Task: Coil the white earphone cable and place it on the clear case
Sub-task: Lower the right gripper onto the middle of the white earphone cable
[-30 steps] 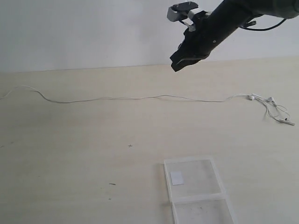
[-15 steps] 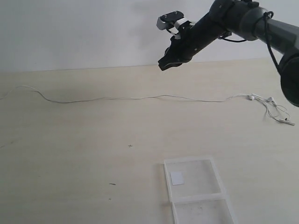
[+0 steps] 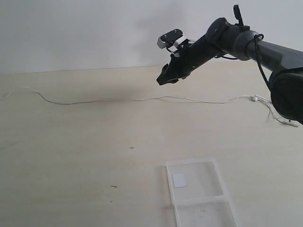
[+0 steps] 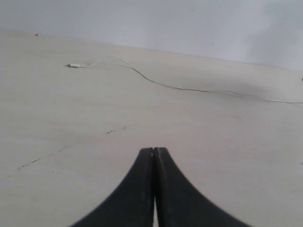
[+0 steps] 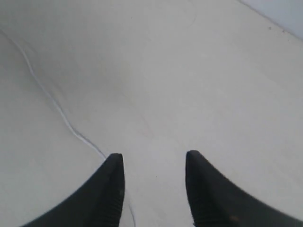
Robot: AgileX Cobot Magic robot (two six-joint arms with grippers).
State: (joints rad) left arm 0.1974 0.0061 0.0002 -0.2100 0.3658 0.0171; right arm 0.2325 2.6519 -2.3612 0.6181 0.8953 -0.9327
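Nearest you, the clear case (image 3: 201, 194) lies open flat on the worktop (image 3: 71, 156), its white sticker (image 3: 179, 180) in the farther half. Beyond it, well apart, the white earphone cable (image 3: 142, 100) stretches uncoiled across the worktop, its earbuds (image 3: 255, 98) apparently bunched at the right end. Your right hand (image 3: 165, 79) hovers above the cable, fingers parted and empty. Your left hand (image 4: 154, 150) is pressed closed on nothing.

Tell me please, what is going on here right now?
The right gripper hovers open above the middle of the white earphone cable, holding nothing. The cable lies uncoiled, stretched across the table. The clear case lies open, apart from it, with no cable on it. The left gripper is shut and empty, short of the plug end.
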